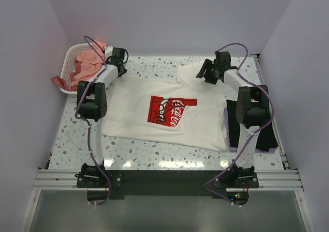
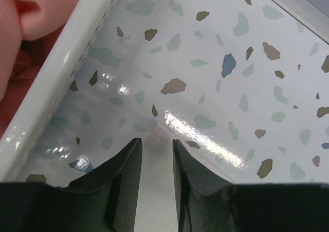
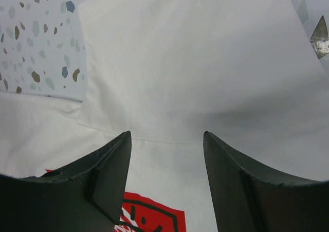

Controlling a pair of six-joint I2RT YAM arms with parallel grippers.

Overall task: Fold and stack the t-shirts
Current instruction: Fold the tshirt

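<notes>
Your left fingers (image 2: 126, 175) stand slightly parted, low over the desk (image 2: 216, 62), just beside the basket (image 2: 56, 72). Your right fingers (image 3: 108, 175) stand part open above the cream-white t-shirt (image 1: 133, 113), which lies spread mid-desk, red logo (image 1: 172, 111) up. Salmon-pink t-shirts (image 1: 87, 65) sit in the basket; a black t-shirt (image 1: 232, 131) lies right of it.

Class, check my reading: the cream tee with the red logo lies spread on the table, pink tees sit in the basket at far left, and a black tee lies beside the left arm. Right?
One slip: the black tee lies beside the right arm, not the left; the top external view shows it.
</notes>
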